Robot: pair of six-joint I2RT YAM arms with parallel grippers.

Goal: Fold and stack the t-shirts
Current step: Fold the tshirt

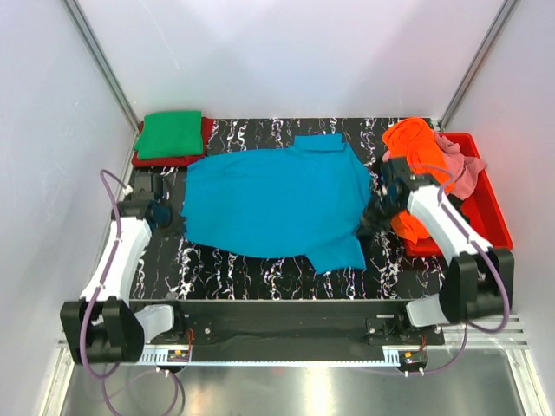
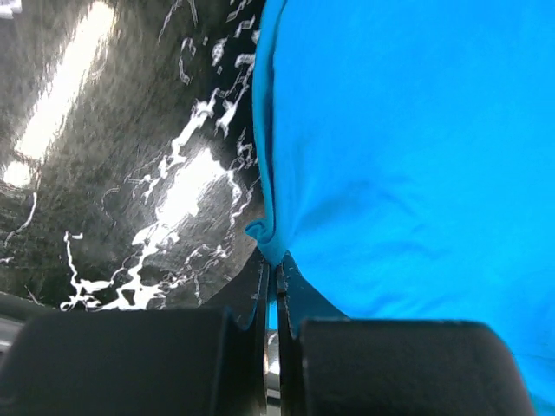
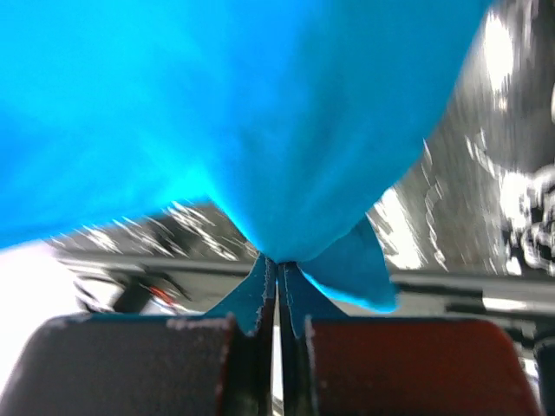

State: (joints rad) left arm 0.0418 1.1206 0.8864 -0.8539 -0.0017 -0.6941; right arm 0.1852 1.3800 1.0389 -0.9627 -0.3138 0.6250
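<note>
A teal blue t-shirt (image 1: 273, 199) lies spread across the black marbled table (image 1: 243, 273). My left gripper (image 1: 166, 217) is shut on its left edge; the left wrist view shows the pinched cloth (image 2: 273, 238) between the closed fingers. My right gripper (image 1: 377, 208) is shut on its right edge, with the cloth (image 3: 286, 173) bunched at the jaws and lifted. A folded green t-shirt (image 1: 170, 134) lies on a red one (image 1: 160, 160) at the back left. Orange (image 1: 408, 139) and pink (image 1: 460, 169) t-shirts sit at the right. Some black cloth shows beneath them.
A rigid red plastic bin (image 1: 490, 199) stands at the right edge and holds the orange, pink and black cloth. White walls close in the table on three sides. The arm bases sit along the near edge.
</note>
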